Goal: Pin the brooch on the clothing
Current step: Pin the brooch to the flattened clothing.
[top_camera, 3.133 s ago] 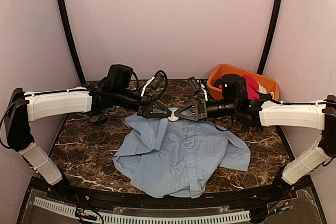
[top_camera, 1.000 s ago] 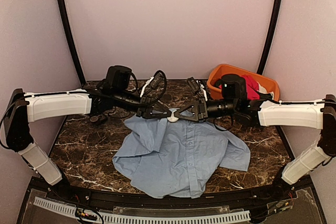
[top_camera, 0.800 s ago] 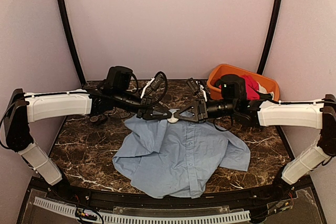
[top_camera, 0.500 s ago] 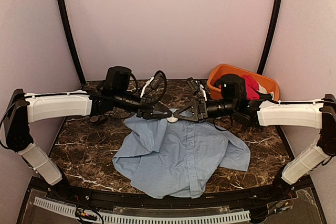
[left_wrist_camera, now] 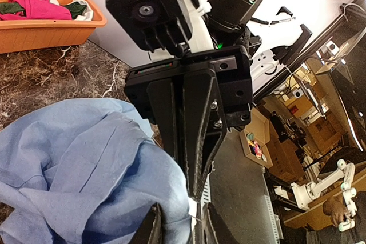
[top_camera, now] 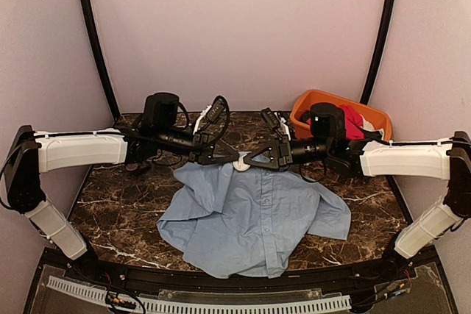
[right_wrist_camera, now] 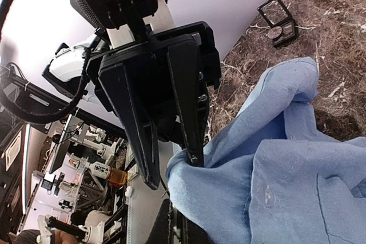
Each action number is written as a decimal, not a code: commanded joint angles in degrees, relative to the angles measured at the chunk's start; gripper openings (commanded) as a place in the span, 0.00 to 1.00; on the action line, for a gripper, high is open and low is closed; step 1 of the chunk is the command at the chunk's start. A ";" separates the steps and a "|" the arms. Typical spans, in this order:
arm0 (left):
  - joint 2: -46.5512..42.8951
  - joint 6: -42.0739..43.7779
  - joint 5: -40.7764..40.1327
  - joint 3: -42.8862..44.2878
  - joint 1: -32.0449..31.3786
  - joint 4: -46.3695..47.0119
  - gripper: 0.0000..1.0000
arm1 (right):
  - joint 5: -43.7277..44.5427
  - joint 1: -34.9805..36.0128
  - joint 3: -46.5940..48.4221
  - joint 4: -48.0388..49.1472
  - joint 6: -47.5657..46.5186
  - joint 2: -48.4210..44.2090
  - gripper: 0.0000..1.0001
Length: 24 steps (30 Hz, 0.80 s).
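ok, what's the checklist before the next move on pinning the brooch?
1. Right hand shut at raised fold of the light blue thin-fabric shirt: ok.
2. Left hand holding that fold: cannot tell.
3. Small dark round brooch located: cannot tell.
4. Shirt body resting on the dark marble table: ok.
5. Orange plastic basket with red garment clear of both hands: ok.

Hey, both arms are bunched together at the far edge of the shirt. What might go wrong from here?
The left tool is part open and the right tool grips the shirt at its far edge with their tips almost touching, so a small misstep may knock them together. Only a small fold is pinched, so the cloth might slip out if the right tool lifts.
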 commanded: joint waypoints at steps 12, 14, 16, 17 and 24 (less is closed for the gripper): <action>-2.80 6.93 -1.09 1.95 -2.00 -7.20 0.23 | -4.74 -1.45 -0.17 10.99 5.49 2.00 0.00; -2.68 6.83 -1.18 1.97 -2.01 -7.01 0.23 | -4.92 -1.45 -0.20 11.18 5.63 2.17 0.00; -2.61 6.80 -1.31 2.01 -1.96 -6.97 0.22 | -4.96 -1.49 -0.09 11.23 5.80 2.27 0.00; -2.60 6.81 -1.36 2.01 -1.99 -7.01 0.22 | -5.11 -1.45 -0.09 11.30 5.86 2.28 0.00; -2.69 7.68 -2.01 2.01 -2.00 -7.90 0.19 | -5.67 -1.45 0.13 11.61 6.47 2.49 0.00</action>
